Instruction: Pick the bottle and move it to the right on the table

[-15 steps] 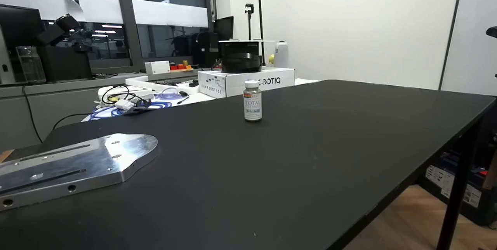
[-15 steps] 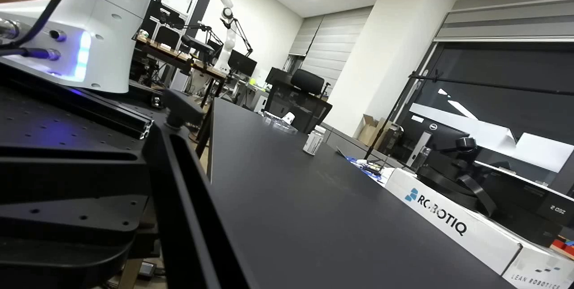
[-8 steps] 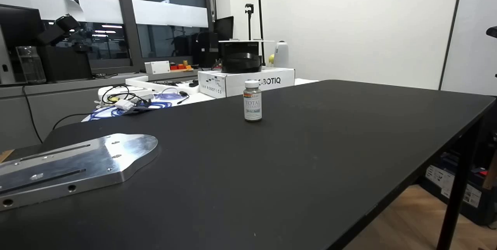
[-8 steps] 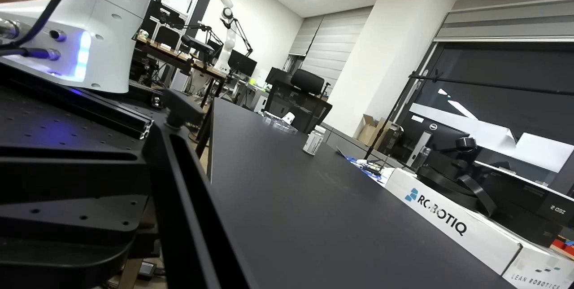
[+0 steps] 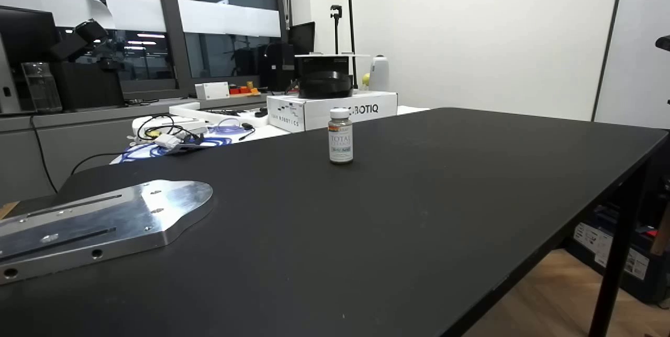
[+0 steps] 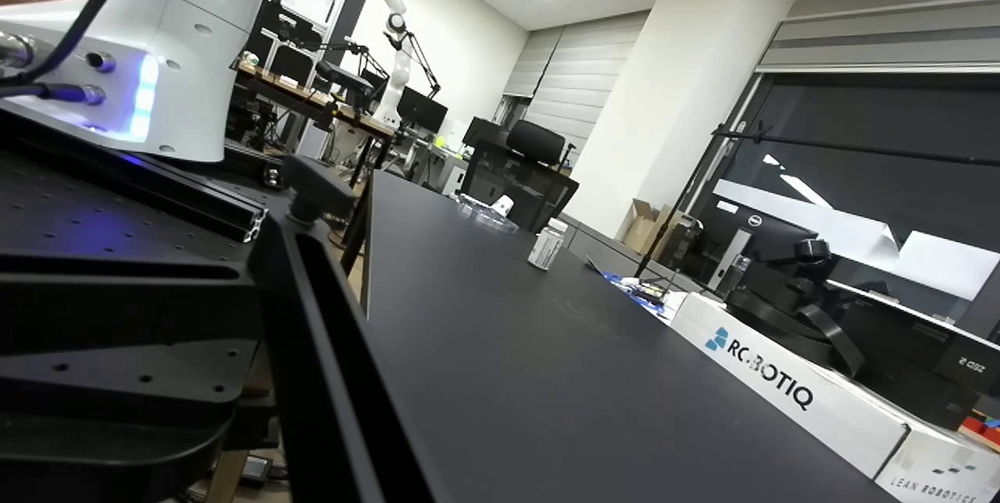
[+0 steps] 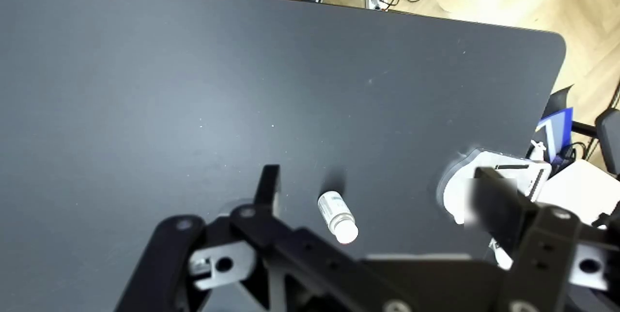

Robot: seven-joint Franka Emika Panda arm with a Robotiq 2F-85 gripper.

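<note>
Standing bottle [image 5: 341,138]: rested upright on the black table [image 5: 419,222], well apart from the metal plate [image 5: 118,214], out beyond its rounded end.
Table: nothing shifted that I could see over the last second; I judged the pick not begun, the whole move ahead.
Bottle's long axis: ran vertical, its capped top pointing straight up.
Claw [image 7: 380,183]: spread wide, pinching nothing; it was high above the plate's level.

The bottle [image 7: 337,216] stands well below the wide-spread pincer [image 7: 378,175].
</note>
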